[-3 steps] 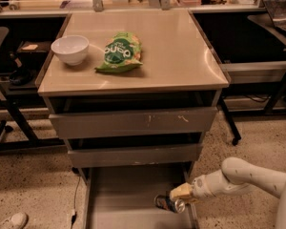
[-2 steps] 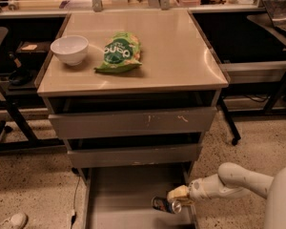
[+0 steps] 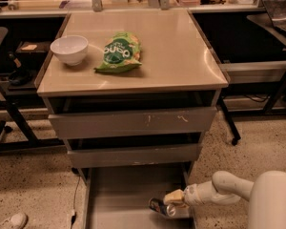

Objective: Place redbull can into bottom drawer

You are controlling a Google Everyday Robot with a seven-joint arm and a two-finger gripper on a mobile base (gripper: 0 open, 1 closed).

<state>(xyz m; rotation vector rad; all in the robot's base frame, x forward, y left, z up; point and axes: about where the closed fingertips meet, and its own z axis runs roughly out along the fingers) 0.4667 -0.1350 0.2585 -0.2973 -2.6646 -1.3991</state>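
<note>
Pincer [image 3: 171, 199] is low at the right side of the bottom drawer [image 3: 121, 194], reaching in from the right on the white arm. It sits right on top of the redbull can [image 3: 158, 206]. It's clamped on the can.

The can is inside the pulled-out drawer, near the front right corner. It's lying tilted with one shiny round end facing up and right, and it looks at or very close to the drawer floor.

My read on the step: end of the placement, at the release point. Transport looks done.

The next move calls for:
- confirming the can is resting on the floor, not hanging
- opening up, then lifting straight out without dragging the can
- watching the right side wall, which is close
- expecting the can to roll once it's free

The two upper drawers [image 3: 131, 123] are shut. The bowl [image 3: 70, 49] and green bag [image 3: 119, 52] on the table [image 3: 181, 56] aren't involved.
</note>
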